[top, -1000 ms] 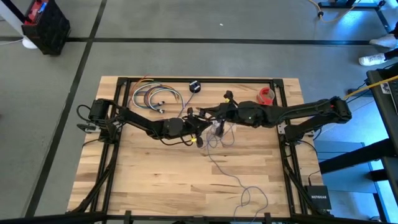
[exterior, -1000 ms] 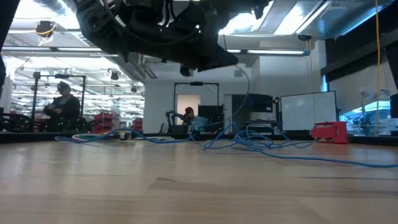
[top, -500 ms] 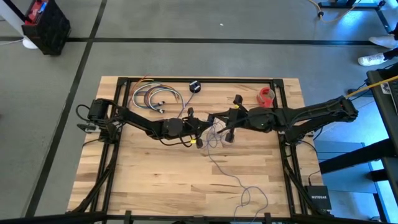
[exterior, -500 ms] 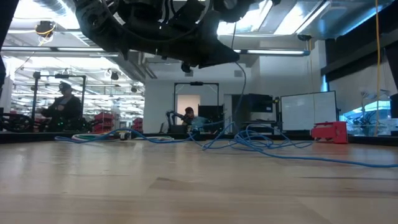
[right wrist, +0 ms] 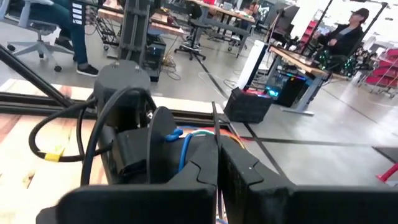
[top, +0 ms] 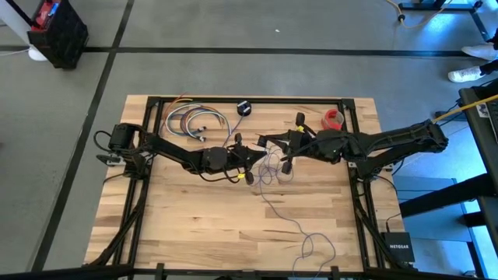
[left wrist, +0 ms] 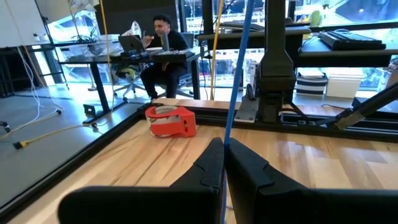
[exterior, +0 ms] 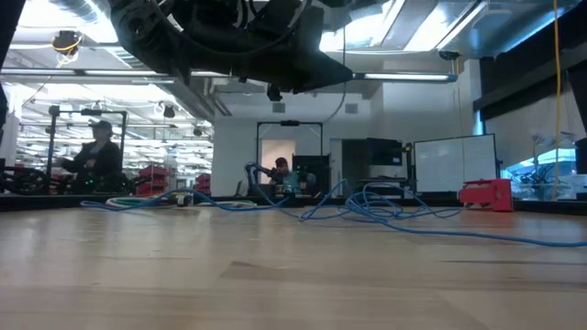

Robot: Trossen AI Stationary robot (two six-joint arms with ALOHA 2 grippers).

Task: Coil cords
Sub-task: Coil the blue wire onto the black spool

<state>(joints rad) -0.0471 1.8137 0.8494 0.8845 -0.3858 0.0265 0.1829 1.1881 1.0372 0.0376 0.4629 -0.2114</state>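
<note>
Most of the cord (top: pixel 289 219) lies uncoiled toward 5 o'clock on the desk (top: pixel 194 225), while left hand (top: pixel 247 159) and right hand (top: pixel 268 146), both pinched closed on it, meet at centre.

Both arms (top: pixel 233 158) crowd table middle; near table half (top: pixel 194 225) open.

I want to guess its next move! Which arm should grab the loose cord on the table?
Probably the right. The left gripper is shut on the cord, holding it up; the loose part trails toward the right arm's side of the table.
</note>
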